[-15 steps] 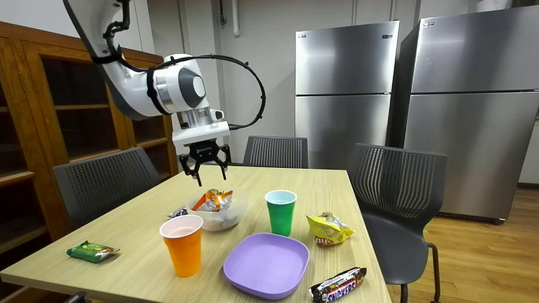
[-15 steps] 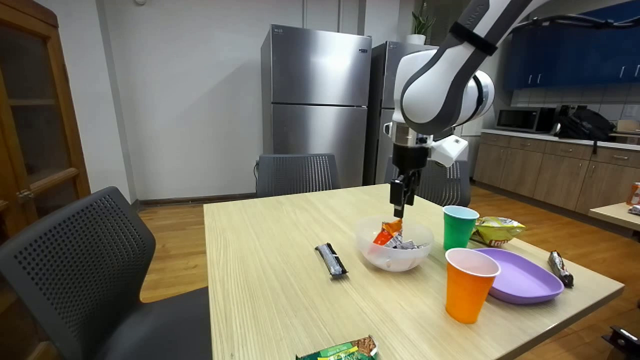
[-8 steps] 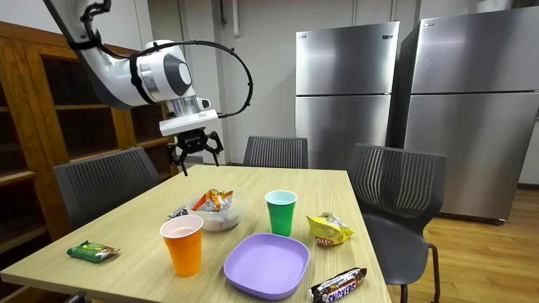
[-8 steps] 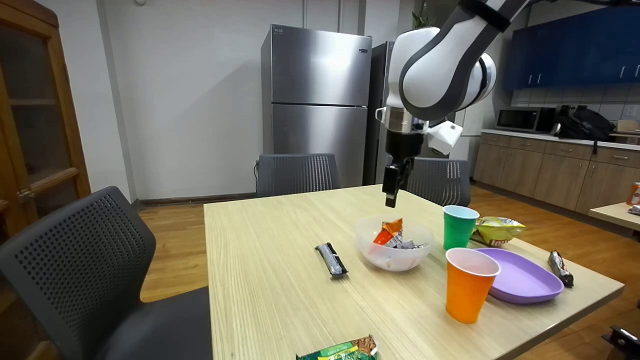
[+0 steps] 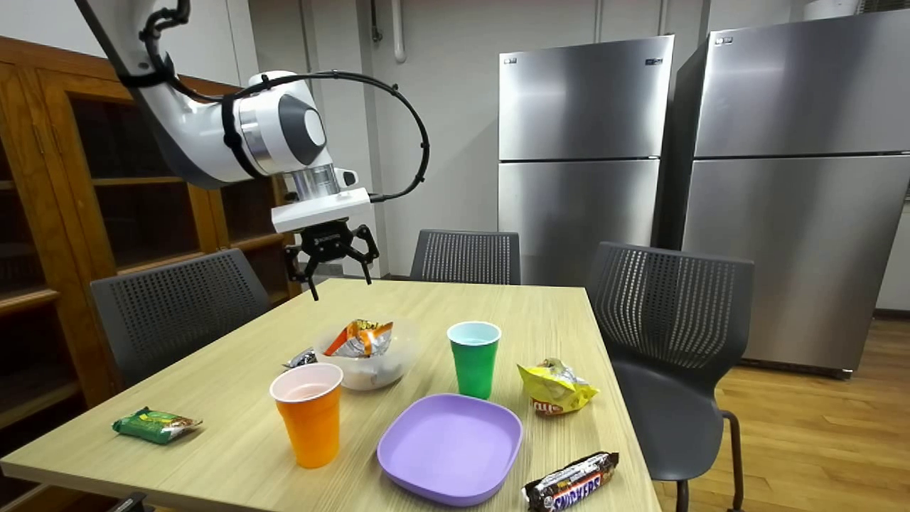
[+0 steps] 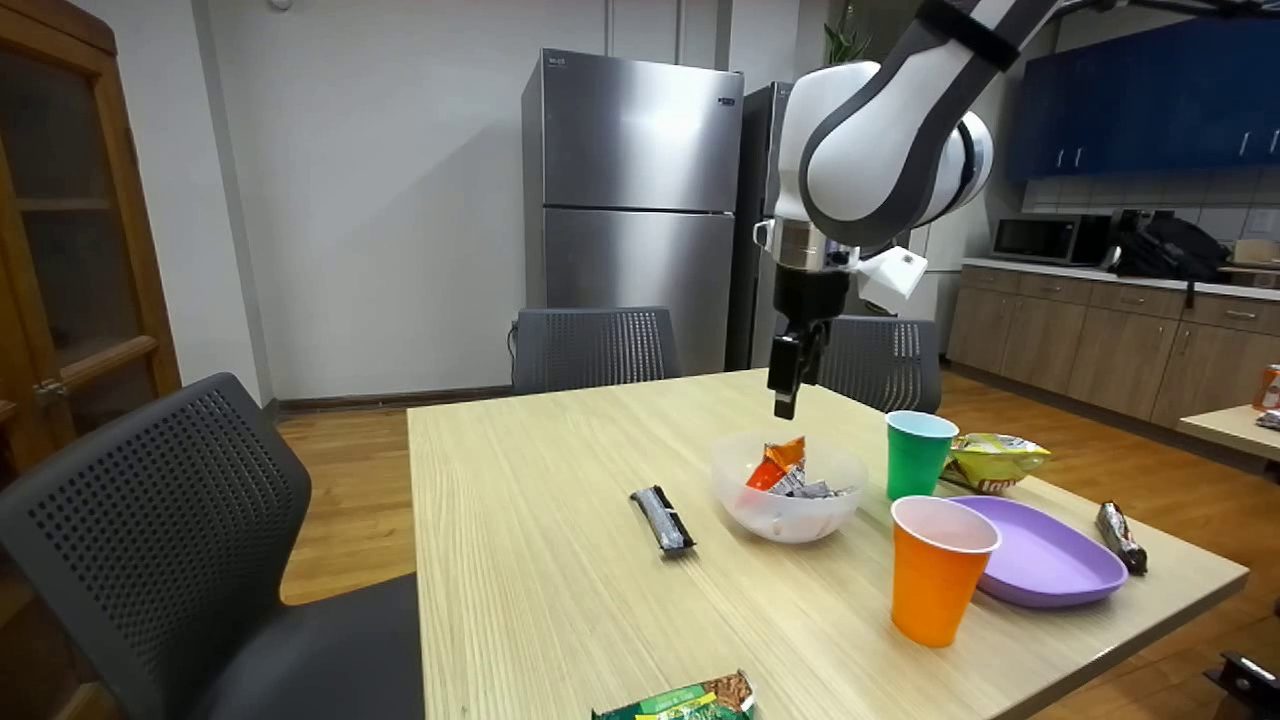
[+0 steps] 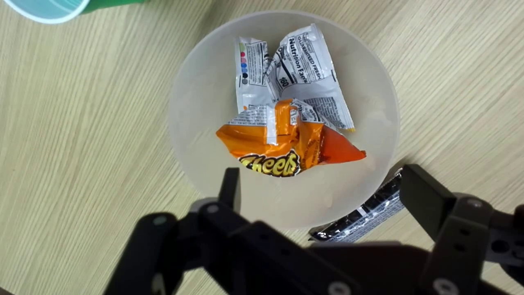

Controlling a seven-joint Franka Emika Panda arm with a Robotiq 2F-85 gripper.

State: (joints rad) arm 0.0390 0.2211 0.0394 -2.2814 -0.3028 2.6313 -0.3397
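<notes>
My gripper (image 5: 342, 291) is open and empty above the table, over and a little beside a translucent white bowl (image 5: 377, 373). In the wrist view its fingers (image 7: 321, 174) are wide apart, with the near part of the bowl (image 7: 282, 200) showing between them. The bowl holds a crumpled orange packet (image 7: 278, 139) with yellow lettering and a silver-white packet (image 7: 303, 61) printed with nutrition facts. A black and silver wrapped bar (image 7: 368, 213) lies on the table against the bowl's side in that view. One finger hides the bar's end. Nothing touches the gripper.
A green cup (image 5: 475, 363), an orange cup (image 5: 313, 419) and a purple plate (image 5: 451, 448) stand near the bowl. A yellow packet (image 5: 557, 387), a Snickers bar (image 5: 572, 483) and a green packet (image 5: 155, 425) lie on the table. Dark chairs (image 6: 150, 520) surround it.
The open gripper has risen from just above the bowl and shifted left in both exterior views. Over the last half second it has sunk very slightly. The things on the table have not moved.
</notes>
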